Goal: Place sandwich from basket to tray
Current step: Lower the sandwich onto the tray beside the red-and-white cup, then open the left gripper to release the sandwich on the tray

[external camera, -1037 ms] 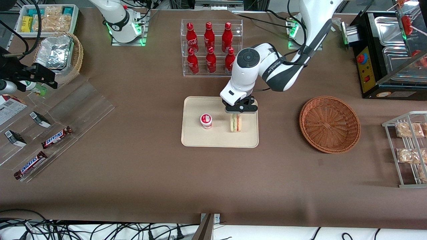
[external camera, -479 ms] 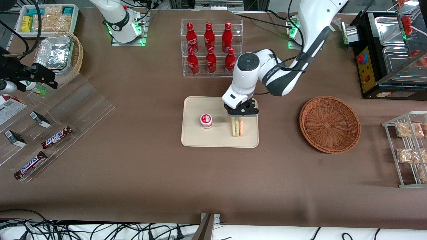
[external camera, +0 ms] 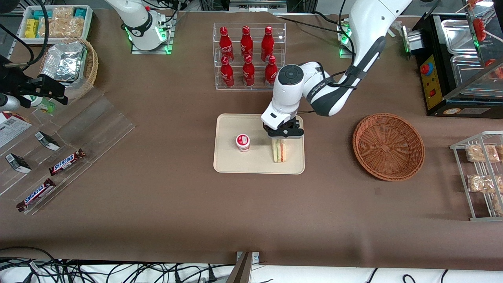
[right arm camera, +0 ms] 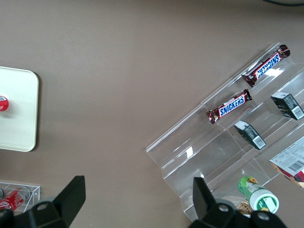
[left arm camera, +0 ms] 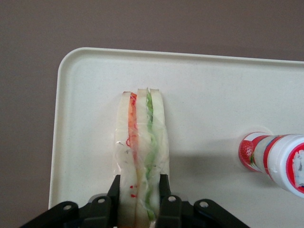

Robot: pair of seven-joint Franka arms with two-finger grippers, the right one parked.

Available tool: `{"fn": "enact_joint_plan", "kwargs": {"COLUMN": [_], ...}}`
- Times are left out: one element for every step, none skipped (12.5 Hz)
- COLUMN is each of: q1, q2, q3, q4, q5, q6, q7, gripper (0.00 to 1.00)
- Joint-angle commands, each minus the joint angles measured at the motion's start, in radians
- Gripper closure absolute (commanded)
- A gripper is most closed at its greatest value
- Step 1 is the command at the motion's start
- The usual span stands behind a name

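Observation:
The sandwich (external camera: 279, 151) (left arm camera: 141, 137), a clear-wrapped wedge with white bread and red and green filling, stands on edge on the cream tray (external camera: 235, 163) (left arm camera: 209, 95), close to the tray's edge nearest the basket. My left gripper (external camera: 279, 137) (left arm camera: 139, 190) is directly above it, shut on the sandwich, with one black finger pressed against each bread face. The reddish-brown wicker basket (external camera: 388, 146) sits empty on the table toward the working arm's end, apart from the tray.
A small red-and-white cup (external camera: 243, 142) (left arm camera: 275, 159) stands on the tray beside the sandwich. A clear rack of red bottles (external camera: 247, 55) stands farther from the camera than the tray. A wire rack (external camera: 481, 177) and acrylic shelves with Snickers bars (external camera: 67, 162) flank the table's ends.
The gripper carried the sandwich slightly nearer to the camera and down onto the tray over the last second; since half a second ago it has hardly moved.

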Motion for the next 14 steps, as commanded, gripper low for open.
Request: {"fn": "enact_joint_plan", "kwargs": {"q1": [-0.001, 0.001, 0.001, 0.001, 0.001, -0.002, -0.004, -0.007, -0.01, 0.001, 0.01, 0.013, 0.013, 0.016], "q2": [0.005, 0.006, 0.006, 0.006, 0.005, 0.002, -0.007, -0.021, -0.047, -0.066, -0.073, -0.087, -0.101, -0.115], "q3": [-0.002, -0.002, -0.002, -0.002, -0.003, -0.005, -0.009, -0.014, -0.021, -0.055, -0.087, -0.1, -0.11, -0.114], "q4": [0.002, 0.002, 0.002, 0.001, 0.002, 0.005, 0.005, 0.011, 0.015, 0.028, 0.065, 0.109, 0.155, 0.2], "q5": [0.048, 0.06, 0.069, 0.069, 0.071, 0.069, 0.071, 0.066, 0.054, 0.042, 0.004, -0.042, -0.082, -0.118], "q6": [0.009, 0.009, 0.007, 0.007, 0.006, 0.001, -0.002, -0.008, -0.041, -0.104, -0.168, -0.243, -0.32, -0.388], "q7": [-0.033, -0.034, -0.034, -0.034, -0.036, -0.058, -0.095, -0.117, -0.12, -0.12, -0.119, -0.112, -0.106, -0.093], "gripper": [0.62, 0.33, 0.09, 0.0, 0.0, 0.0, 0.0, 0.0, 0.0, 0.0, 0.0, 0.0, 0.0, 0.0]}}
